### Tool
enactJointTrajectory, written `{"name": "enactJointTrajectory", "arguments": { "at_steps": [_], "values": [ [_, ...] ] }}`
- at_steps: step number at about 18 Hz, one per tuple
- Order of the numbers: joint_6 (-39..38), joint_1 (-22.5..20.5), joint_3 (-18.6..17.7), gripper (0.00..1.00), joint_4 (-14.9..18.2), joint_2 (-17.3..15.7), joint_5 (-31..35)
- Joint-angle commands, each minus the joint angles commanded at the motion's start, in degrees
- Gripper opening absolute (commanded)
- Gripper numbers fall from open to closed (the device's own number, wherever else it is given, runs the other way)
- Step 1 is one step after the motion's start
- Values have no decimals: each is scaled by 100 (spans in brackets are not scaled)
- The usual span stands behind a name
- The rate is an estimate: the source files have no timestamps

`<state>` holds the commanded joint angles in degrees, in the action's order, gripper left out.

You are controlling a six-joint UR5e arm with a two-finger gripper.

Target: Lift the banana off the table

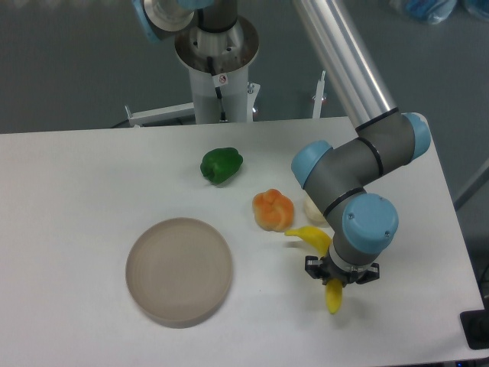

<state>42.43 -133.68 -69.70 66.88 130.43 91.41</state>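
Nearest, the banana (330,287) was held just above the white worktop (69,199), its middle in the gripper. The grey plate (179,271) sat well to the left. Behind: orange fruit (273,209), cream fruit (312,209) partly hidden beneath the arm (359,164), then green pepper (221,164).

one fixed camera, high, looking down at table (76,176) – arm base opposite
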Motion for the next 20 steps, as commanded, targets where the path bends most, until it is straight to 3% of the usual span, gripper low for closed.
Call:
{"name": "enactJointTrajectory", "arguments": {
  "at_steps": [6,8,14,20],
  "values": [
    [984,-360,124,20,53,-202,-132],
    [1878,-369,124,21,70,-255,-97],
    [3673,-720,106,22,658,-492,-132],
    [3834,-774,115,22,686,-527,-194]
  ]
}}
